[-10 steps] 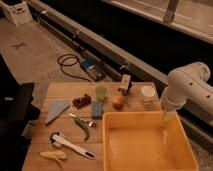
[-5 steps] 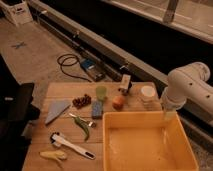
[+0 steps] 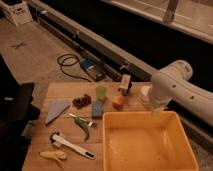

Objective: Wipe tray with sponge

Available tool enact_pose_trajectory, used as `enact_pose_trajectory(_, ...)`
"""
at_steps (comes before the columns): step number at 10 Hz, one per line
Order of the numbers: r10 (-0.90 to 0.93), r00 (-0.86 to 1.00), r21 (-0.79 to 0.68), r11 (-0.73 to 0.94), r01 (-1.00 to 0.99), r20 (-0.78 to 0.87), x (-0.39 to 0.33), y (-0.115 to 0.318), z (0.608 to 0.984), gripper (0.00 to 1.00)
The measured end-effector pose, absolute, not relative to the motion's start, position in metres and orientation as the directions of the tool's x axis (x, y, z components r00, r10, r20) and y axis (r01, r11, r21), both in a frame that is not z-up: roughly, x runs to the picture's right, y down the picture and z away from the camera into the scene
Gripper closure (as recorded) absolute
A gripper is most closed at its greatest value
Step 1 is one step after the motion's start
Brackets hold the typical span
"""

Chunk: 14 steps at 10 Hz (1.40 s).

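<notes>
Sponge (image 3: pixel 97 108) lies flat on the wooden table (image 3: pixel 42 136), just left of the tray's (image 3: pixel 145 146) far-left corner, below the green cup (image 3: pixel 101 92). Gripper (image 3: pixel 156 111) hangs over the tray's far rim. It looks released and empty, though the arm's end is dim.

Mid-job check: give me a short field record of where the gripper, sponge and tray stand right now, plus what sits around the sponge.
gripper: open, holding nothing, above the tray's far right corner
sponge: flat on the table, just off the tray's far left corner, apart from the gripper
tray: on the table's right part
around sponge: green cup behind it, small orange object to its right, green pepper in front
wipe: not yet begun
</notes>
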<state>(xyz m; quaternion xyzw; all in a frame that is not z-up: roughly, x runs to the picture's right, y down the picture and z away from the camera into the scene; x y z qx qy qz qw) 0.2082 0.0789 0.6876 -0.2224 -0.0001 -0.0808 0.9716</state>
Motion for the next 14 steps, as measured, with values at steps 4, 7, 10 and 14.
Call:
enact_pose_trajectory(4,-0.332,0.927,-0.355,0.857,0.373,0.172,0.111,0.072,0.680,0.35)
enact_pose_trajectory(7,-0.385,0.896,-0.322,0.838,0.440,0.223,0.080,0.072,0.673,0.35)
enact_pose_trajectory(10,-0.386,0.895,-0.321,0.838,0.442,0.225,0.079,0.071,0.673,0.35)
enact_pose_trajectory(14,-0.439,0.851,-0.280,0.811,0.514,0.289,0.079,0.056,0.689,0.35)
